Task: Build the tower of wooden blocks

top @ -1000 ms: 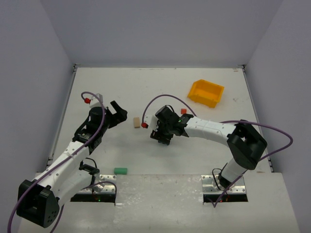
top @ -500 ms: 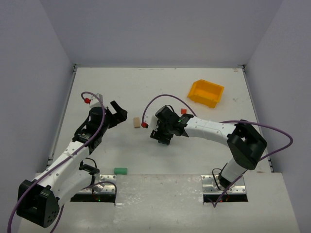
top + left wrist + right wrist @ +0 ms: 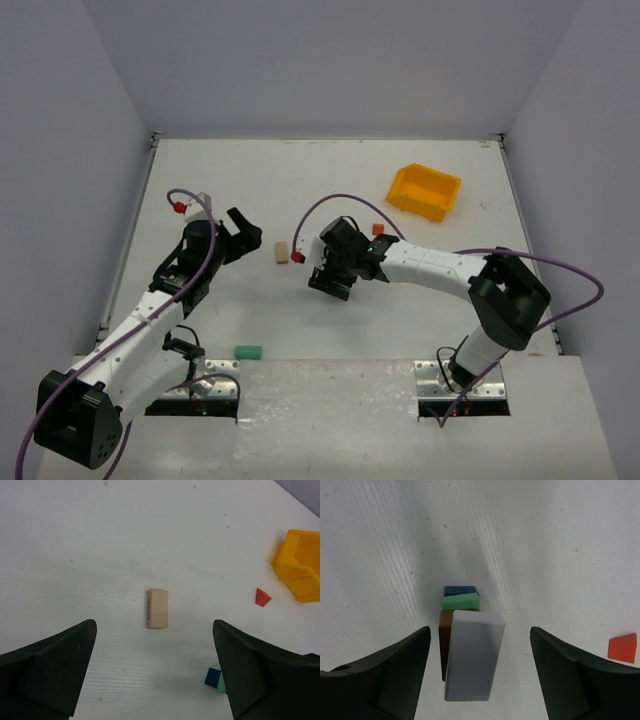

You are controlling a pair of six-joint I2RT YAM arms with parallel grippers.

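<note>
The tower (image 3: pixel 461 604) is a short stack: blue at the bottom, then green, then brown, with a pale block (image 3: pixel 472 655) on top, slightly skewed. My right gripper (image 3: pixel 480 631) is open, with one jaw on each side of the stack and touching nothing. In the top view the right gripper (image 3: pixel 330 282) hides the stack. My left gripper (image 3: pixel 154 625) is open and empty, just short of a tan block (image 3: pixel 157 608) printed "SCHOOL". That tan block (image 3: pixel 282 253) lies between the two grippers. The stack's blue and green edge (image 3: pixel 215 678) shows beside the left gripper's right jaw.
A small red wedge block (image 3: pixel 377 229) lies behind the right arm and also shows in the right wrist view (image 3: pixel 622 647). A green block (image 3: pixel 248 351) lies near the table's front edge. A yellow bin (image 3: pixel 425 191) stands at the back right.
My right gripper has opened wider over the stack. The left arm has not moved.
</note>
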